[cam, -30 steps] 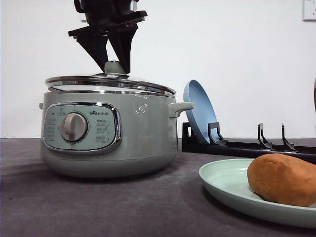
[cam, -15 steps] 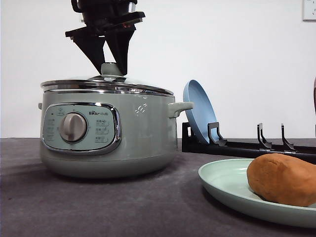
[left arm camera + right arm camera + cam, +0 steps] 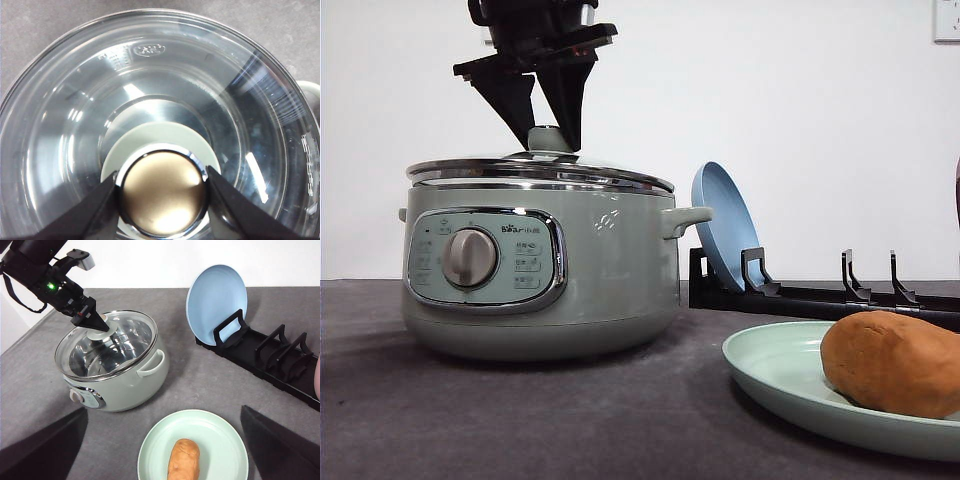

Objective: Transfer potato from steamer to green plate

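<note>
In the front view, the left hand (image 3: 548, 130) comes down from the upper left of the frame and grips the knob of the glass lid (image 3: 540, 168) on the round pale sage-green electric steamer (image 3: 540, 270), while the oval orange-brown potato (image 3: 892, 362) already lies at lower right on the shallow pale mint-green plate (image 3: 770, 375), well apart from that hand. The left wrist view shows both black fingers (image 3: 87, 212) pressed against the sides of the metal-capped knob (image 3: 163, 192) at bottom centre. The right wrist view puts the potato at bottom centre, its long axis running up the frame, much nearer the right hand, whose grip I cannot tell, than the left hand at upper left; a pale blue plate (image 3: 216, 297) stands in a black rack (image 3: 260, 357) on the grey tabletop (image 3: 195, 375) at upper right
</note>
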Available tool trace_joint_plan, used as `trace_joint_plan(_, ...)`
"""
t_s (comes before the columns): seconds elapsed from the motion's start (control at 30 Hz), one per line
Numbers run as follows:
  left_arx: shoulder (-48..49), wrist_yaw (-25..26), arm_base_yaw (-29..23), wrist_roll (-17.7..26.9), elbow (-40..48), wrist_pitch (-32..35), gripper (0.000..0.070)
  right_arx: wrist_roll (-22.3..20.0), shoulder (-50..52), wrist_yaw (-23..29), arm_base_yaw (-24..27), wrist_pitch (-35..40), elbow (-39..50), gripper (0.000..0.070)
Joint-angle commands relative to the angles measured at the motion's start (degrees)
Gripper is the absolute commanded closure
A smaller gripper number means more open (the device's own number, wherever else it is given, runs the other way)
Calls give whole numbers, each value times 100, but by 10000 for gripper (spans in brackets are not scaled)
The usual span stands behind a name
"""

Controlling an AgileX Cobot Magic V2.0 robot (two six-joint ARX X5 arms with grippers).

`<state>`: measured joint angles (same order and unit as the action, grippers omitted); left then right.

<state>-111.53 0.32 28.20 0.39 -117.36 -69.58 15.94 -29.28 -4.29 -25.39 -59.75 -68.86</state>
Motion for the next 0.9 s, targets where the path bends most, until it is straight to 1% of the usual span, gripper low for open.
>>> trace_joint_plan(0.0, -107, 9, 31, -167, -177, 135, 700, 57, -17, 2, -24, 55, -98, 81)
trace_joint_plan(0.17, -251, 10, 31, -398, -175, 47, 700, 57, -17, 4, -24, 59, -98, 81)
trace_joint_plan(0.37, -435, 2, 42, -410, -177, 226, 700, 60, -17, -18, -24, 54, -98, 81)
trace_joint_plan(0.5, -435, 2, 42, -386, -177, -78, 700, 62, -17, -17, -24, 56, -98, 81)
trace_joint_plan(0.57, -435, -3, 38, -309, -177, -290, 700, 59, -17, -15, -24, 58, -98, 81)
trace_joint_plan(0.67, -435, -3, 38, -31, -177, -367, 700, 57, -17, -11, -24, 77, -98, 81)
trace_joint_plan(0.77, -435, -3, 40, 197, -177, -223, 700, 53, -17, -11, -24, 127, -98, 81)
trace_joint_plan(0.87, -435, -5, 42, 295, -177, -27, 700, 55, -17, -14, -24, 138, -98, 81)
